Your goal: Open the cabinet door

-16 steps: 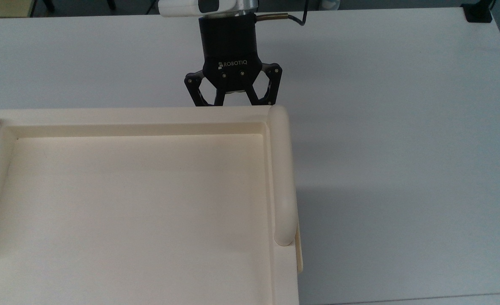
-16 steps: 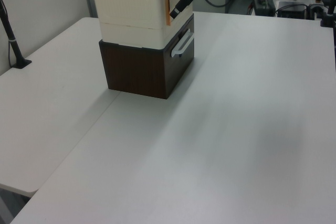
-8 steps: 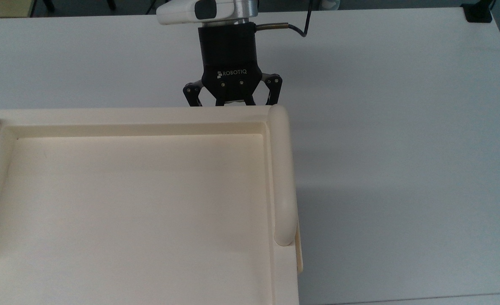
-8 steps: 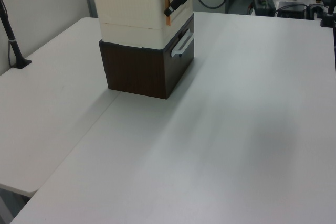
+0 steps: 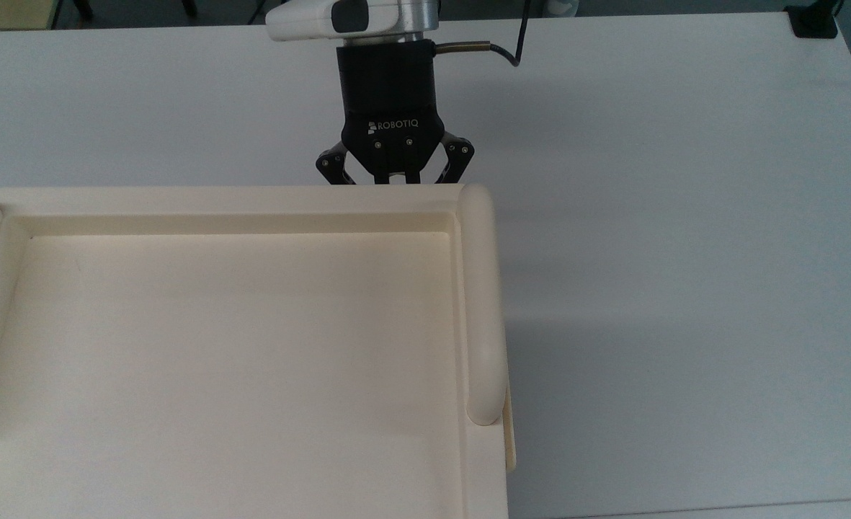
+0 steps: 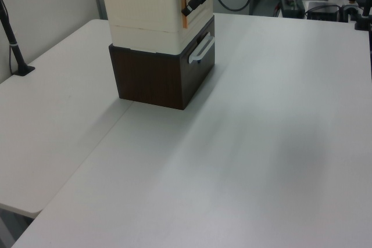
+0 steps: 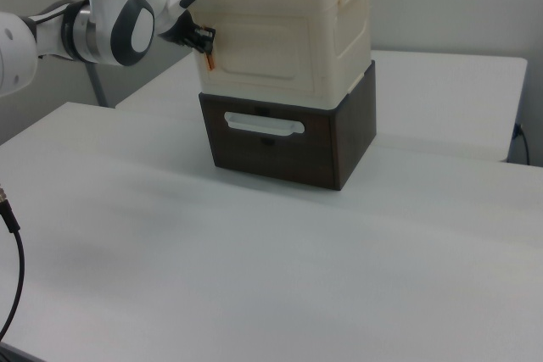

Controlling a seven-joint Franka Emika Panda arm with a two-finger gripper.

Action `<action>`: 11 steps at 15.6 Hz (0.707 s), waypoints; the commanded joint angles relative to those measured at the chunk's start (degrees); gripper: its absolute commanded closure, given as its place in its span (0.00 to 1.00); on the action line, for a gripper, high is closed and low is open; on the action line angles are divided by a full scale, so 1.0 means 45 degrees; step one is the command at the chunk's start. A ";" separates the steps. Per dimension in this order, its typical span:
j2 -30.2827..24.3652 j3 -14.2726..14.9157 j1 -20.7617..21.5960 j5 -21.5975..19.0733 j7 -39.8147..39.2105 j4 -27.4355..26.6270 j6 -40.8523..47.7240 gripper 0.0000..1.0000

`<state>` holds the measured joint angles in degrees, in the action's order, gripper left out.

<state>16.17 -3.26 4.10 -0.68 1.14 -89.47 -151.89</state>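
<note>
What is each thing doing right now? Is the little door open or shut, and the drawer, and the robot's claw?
cabinet door: shut, flat against the cabinet.
orange handle: pinched by the gripper.
gripper: shut on the orange handle.
brown drawer: pushed in, shut.

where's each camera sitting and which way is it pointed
Top view: overhead, looking straight down on the cabinet's tray-like top and the white table; the gripper shows at the cabinet's far edge.
Left view: raised, off one table corner, looking across at the cabinet on a dark brown drawer unit; the gripper sits at the cabinet door.
Right view: low, facing the door front; the arm enters from the right view's left.
All three share cabinet and gripper.
</note>
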 commanded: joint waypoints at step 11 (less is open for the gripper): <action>-0.0525 0.0060 -0.0129 0.0073 0.0215 -0.0470 -0.0134 1.00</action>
<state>16.02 -3.27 4.05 -0.66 1.13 -89.58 -151.88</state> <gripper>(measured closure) 0.859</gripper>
